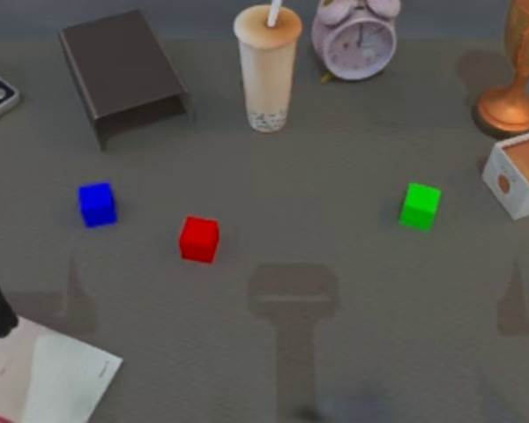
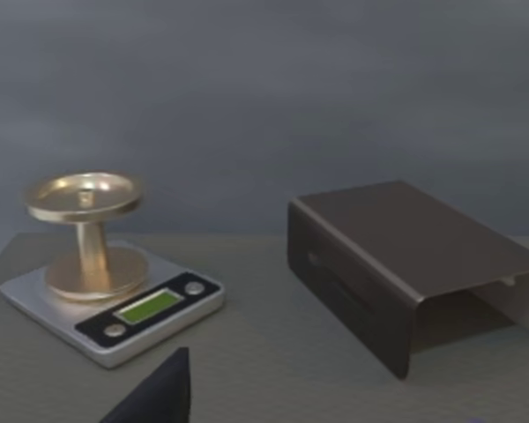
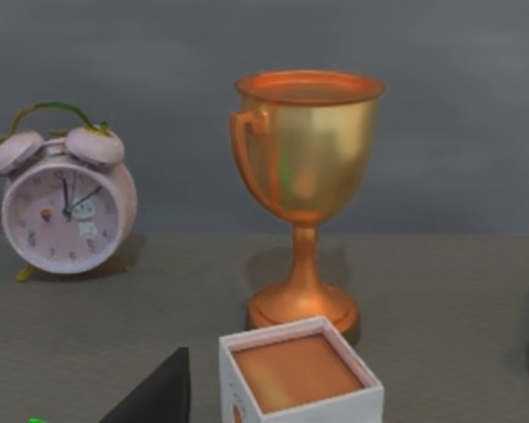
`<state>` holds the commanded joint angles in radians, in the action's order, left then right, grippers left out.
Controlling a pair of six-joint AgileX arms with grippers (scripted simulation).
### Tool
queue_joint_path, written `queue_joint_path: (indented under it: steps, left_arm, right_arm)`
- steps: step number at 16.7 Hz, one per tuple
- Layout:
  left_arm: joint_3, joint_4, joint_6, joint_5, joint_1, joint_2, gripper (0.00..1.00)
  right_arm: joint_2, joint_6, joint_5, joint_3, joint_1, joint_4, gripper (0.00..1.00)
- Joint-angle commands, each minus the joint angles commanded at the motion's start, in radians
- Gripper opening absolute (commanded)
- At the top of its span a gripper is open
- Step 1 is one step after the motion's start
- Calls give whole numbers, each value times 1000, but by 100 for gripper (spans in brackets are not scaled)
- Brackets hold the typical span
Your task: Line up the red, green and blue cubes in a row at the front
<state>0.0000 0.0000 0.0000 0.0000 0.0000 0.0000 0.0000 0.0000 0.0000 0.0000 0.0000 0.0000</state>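
While the blue cube, red cube and green cube sit apart, I see open grey worktop in front. I cannot tell either tool's state.

Digital scale seen on table, green display lit, gold spool-shaped weight stood upright on it. Dark brown bent-metal stand placed well apart beside it. Dark finger tip seen at frame edge.
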Motion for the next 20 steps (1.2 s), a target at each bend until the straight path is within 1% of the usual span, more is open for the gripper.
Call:
queue_joint_path:
  steps: [3, 5, 9, 12, 20]
  left_arm:
    - [10, -7, -2, 1, -3, 10, 100]
    - [61, -42, -10, 2, -20, 62, 100]
    - [280, -183, -43, 3, -79, 293, 100]
    - [512, -332, -76, 2, -139, 575, 100]
    - [1177, -792, -170, 0, -320, 1484, 100]
  right_arm:
    - [0, 0, 0, 0, 0, 0, 100]
    - [0, 0, 0, 0, 0, 0, 100]
    - [0, 0, 0, 0, 0, 0, 100]
    - [0, 0, 0, 0, 0, 0, 100]
    - [0, 0, 0, 0, 0, 0, 100]
